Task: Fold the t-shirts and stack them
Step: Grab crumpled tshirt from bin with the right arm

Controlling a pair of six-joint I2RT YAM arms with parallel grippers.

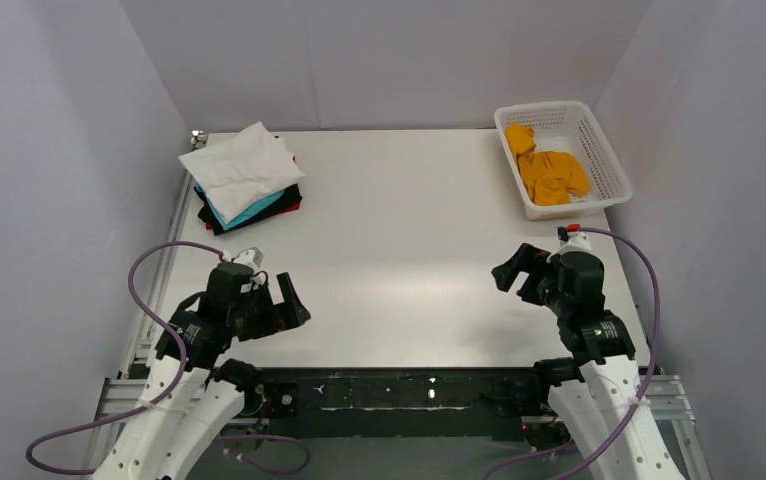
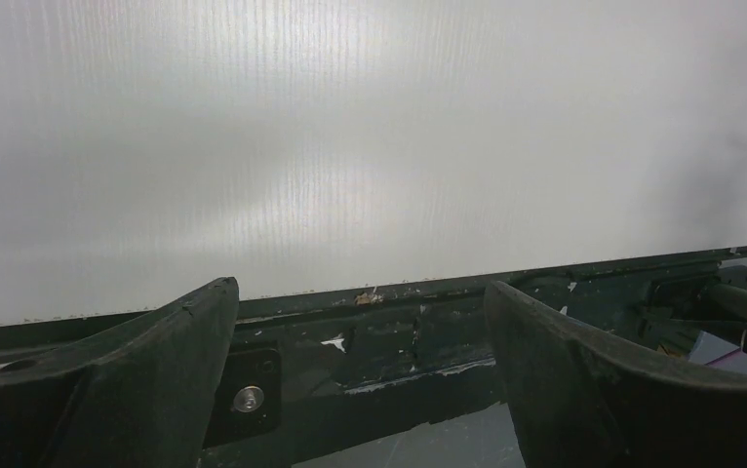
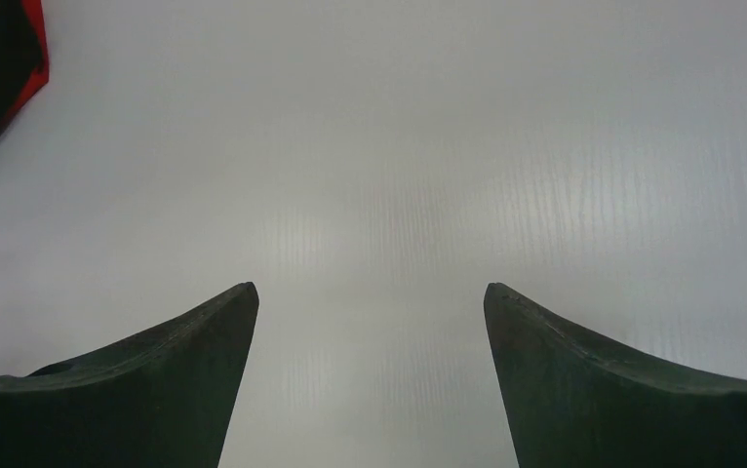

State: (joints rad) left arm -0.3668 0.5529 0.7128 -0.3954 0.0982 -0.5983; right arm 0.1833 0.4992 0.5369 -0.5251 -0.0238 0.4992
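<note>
A crumpled orange-yellow t-shirt (image 1: pixel 549 172) lies inside the white mesh basket (image 1: pixel 607 158) at the back right. A stack of folded t-shirts (image 1: pixel 246 178) sits at the back left, white on top, with teal, black and red edges below; its corner shows in the right wrist view (image 3: pixel 4 58). My left gripper (image 1: pixel 294 300) is open and empty near the front left, over the table's front edge (image 2: pixel 362 291). My right gripper (image 1: pixel 515 270) is open and empty at the front right above bare table (image 3: pixel 370 292).
The white table (image 1: pixel 409 230) is walled by grey panels on the left, back and right. A dark metal frame (image 1: pixel 409 390) runs along the near edge between the arm bases. Purple cables (image 1: pixel 159 260) loop beside each arm.
</note>
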